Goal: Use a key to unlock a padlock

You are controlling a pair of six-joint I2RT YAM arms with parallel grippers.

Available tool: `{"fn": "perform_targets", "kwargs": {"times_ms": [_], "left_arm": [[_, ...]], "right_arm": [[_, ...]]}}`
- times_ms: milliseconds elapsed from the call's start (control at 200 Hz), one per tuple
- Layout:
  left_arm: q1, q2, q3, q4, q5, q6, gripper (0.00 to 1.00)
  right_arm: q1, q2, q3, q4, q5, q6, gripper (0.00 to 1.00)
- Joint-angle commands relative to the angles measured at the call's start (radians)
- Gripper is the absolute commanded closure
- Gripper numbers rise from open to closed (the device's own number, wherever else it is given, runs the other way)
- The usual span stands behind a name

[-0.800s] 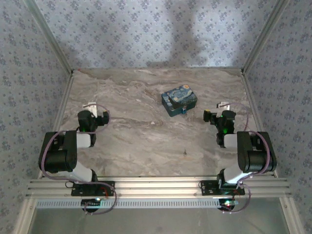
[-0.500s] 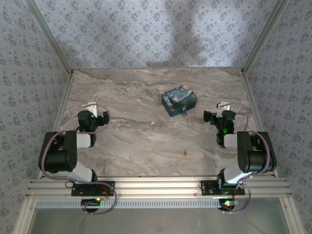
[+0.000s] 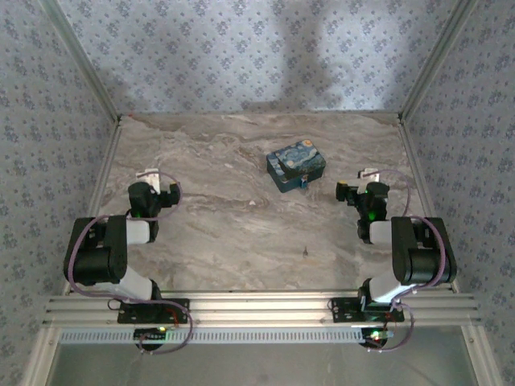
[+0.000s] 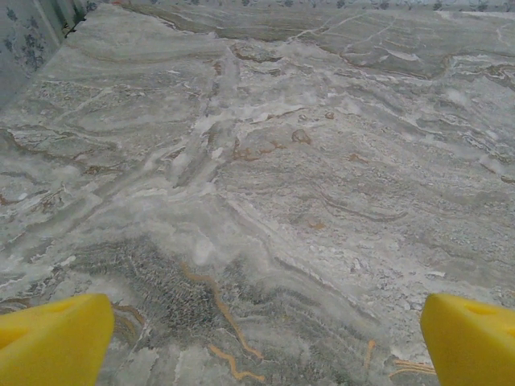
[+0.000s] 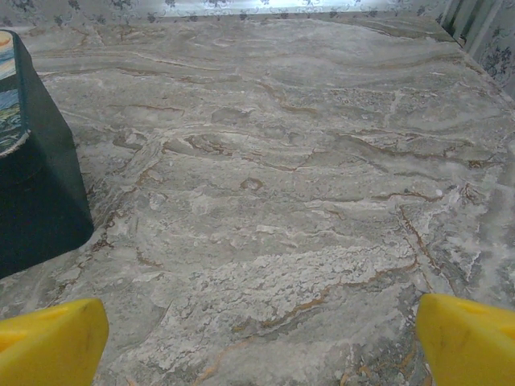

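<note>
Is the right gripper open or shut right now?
Open. The right gripper has its yellow fingertips at opposite bottom corners of the wrist view, with bare table between them.

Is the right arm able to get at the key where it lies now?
Likely yes: the key lies alone on bare table, nothing near it, and the right claw is open and empty.

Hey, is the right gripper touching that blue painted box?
Apart. The right wrist view shows bare marble between the right gripper and the painted box at the left edge.
</note>
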Motion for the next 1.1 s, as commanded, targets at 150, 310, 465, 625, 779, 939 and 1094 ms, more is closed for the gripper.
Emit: {"fn": "perform_targets", "kwargs": {"times_ms": [150,310,465,625,779,939,1094], "left_arm": [[-0.006,-0.243,-0.006,-0.148,-0.078,-0.038,0.02],[-0.005,-0.404,0.119,-0.493,-0.079,-0.230,0.02],[-0.010,-0.377,0.249,-0.717,0.076,-0.483,0.02],[-0.109,-0.277,0.351,-0.776,0.184,-0.612,0.02],[-0.262,-0.126,0.485,-0.795,0.227,-0.671,0.02],[-0.401,0.057,0.636,-0.775,0.273,-0.712,0.03],[-0.491,0.230,0.774,-0.760,0.320,-0.743,0.05]], "right_arm": [[-0.045,-0.188,0.051,-0.229,-0.008,0.054,0.00],[-0.054,-0.282,0.151,-0.475,-0.083,0.119,0.00],[-0.060,-0.254,0.258,-0.567,-0.277,0.213,0.00],[-0.058,-0.138,0.386,-0.594,-0.450,0.328,0.00],[-0.046,0.037,0.534,-0.626,-0.528,0.373,0.00],[-0.029,0.206,0.685,-0.671,-0.570,0.357,0.00],[-0.024,0.333,0.798,-0.703,-0.595,0.338,0.00]]}}
